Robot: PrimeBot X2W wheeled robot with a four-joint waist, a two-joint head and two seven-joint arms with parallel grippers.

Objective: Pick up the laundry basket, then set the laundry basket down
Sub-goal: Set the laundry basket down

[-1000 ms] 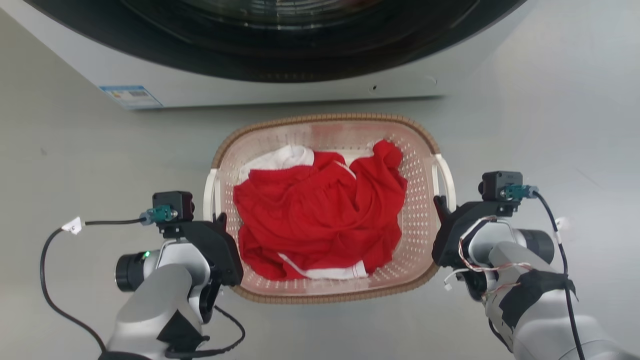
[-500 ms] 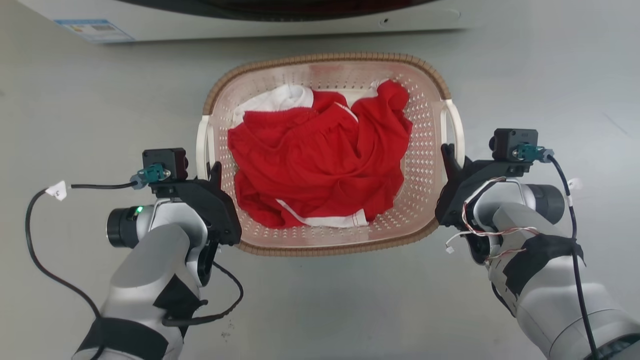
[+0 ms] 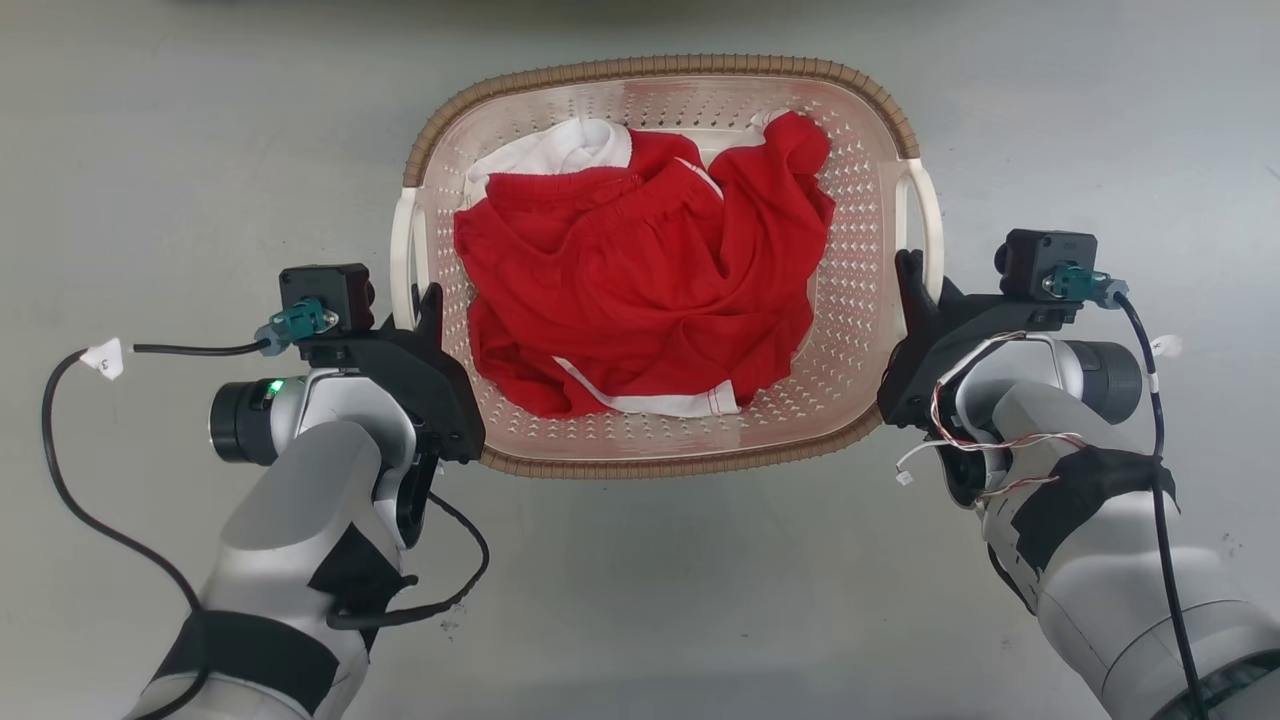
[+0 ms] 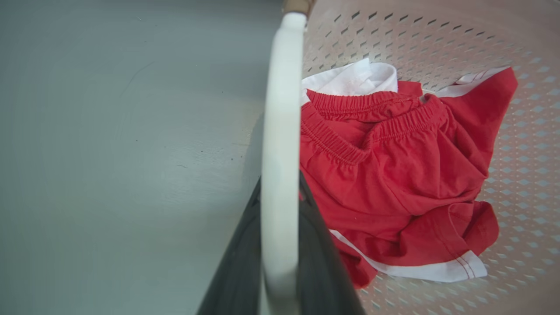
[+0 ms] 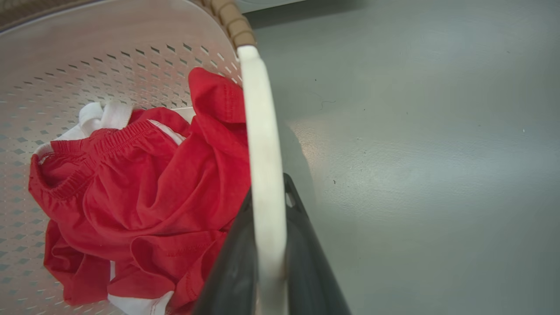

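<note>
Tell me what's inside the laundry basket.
Inside the laundry basket lies a crumpled heap of red clothing with white trim, plus a white piece at the far edge. Anything beneath the heap is covered.

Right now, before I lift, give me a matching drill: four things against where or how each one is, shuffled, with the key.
Things:
1. left gripper
2. right gripper
3. red clothes
4. rim

States:
A. brown, woven look
B. clamped on the right handle of the basket
C. piled inside the basket
D. clamped on the left handle

Pairs: 1-D, 2-B, 3-C, 4-A.
</note>
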